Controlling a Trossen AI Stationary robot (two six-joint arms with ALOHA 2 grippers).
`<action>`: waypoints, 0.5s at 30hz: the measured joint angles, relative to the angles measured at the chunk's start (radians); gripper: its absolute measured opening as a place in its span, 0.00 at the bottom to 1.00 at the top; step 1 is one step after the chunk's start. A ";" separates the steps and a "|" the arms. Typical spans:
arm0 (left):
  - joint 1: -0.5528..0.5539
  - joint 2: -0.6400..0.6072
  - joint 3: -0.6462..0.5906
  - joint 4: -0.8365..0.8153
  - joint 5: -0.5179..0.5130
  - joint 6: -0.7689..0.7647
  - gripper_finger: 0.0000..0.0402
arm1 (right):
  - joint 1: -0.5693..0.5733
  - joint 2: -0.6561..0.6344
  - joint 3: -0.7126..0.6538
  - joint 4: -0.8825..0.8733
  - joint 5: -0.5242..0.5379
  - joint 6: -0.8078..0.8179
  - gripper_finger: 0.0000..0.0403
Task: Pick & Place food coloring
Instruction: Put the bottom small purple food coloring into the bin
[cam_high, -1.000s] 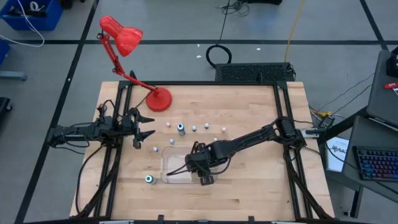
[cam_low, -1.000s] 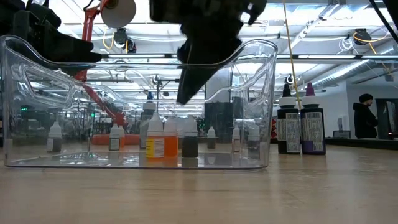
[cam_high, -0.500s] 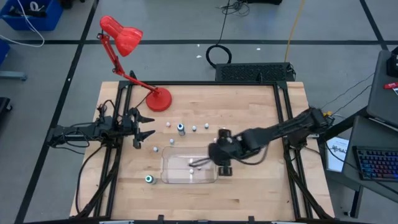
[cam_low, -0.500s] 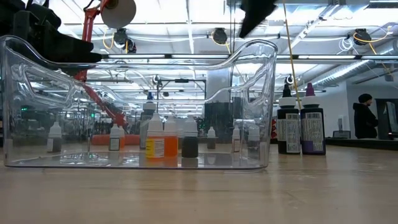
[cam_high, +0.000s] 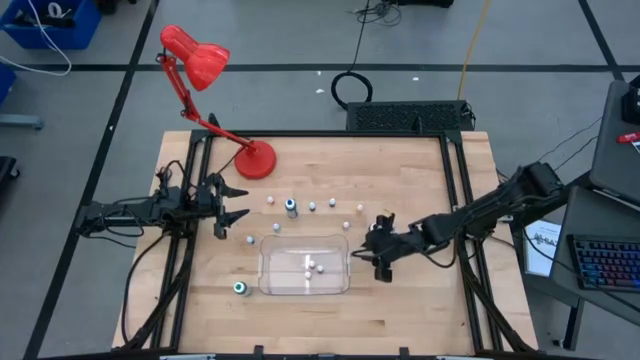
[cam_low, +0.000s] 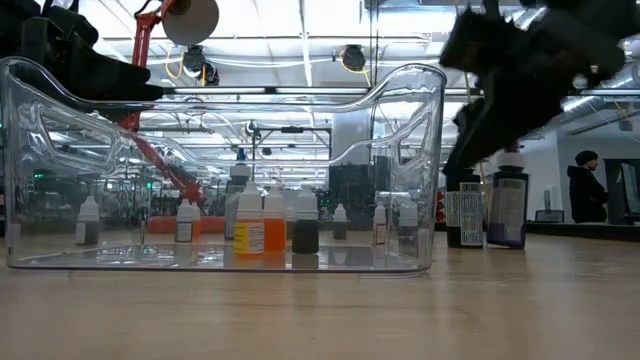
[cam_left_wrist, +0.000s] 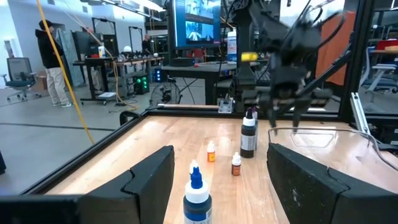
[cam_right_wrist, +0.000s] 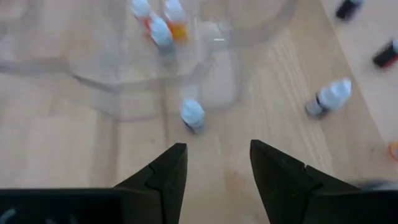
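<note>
While boxed: three bottles (cam_low: 272, 223).

Right gripper (cam_low: 520, 80) motion-blurred in low view, covering tops of two dark bottles (cam_low: 487, 205). Clear tray (cam_right_wrist: 205, 81) smeared in right wrist view, far part cut off. Bottle labels too small to read.

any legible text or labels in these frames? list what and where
None can be read.
Bottle labels beside the tray: print shows, too small to read.
Orange-labelled bottle in the tray: blurred.
Monitor in the room behind: image only, no legible words.
</note>
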 joint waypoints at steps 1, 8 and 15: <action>0.000 0.000 0.000 0.000 0.000 0.000 0.64 | -0.003 0.000 -0.023 0.030 0.000 -0.007 0.40; 0.000 0.000 0.000 0.000 0.000 0.000 0.64 | -0.004 0.031 -0.057 0.169 0.002 -0.127 0.40; 0.000 0.000 0.000 0.000 0.000 0.000 0.64 | -0.004 0.032 -0.032 0.189 0.000 -0.211 0.40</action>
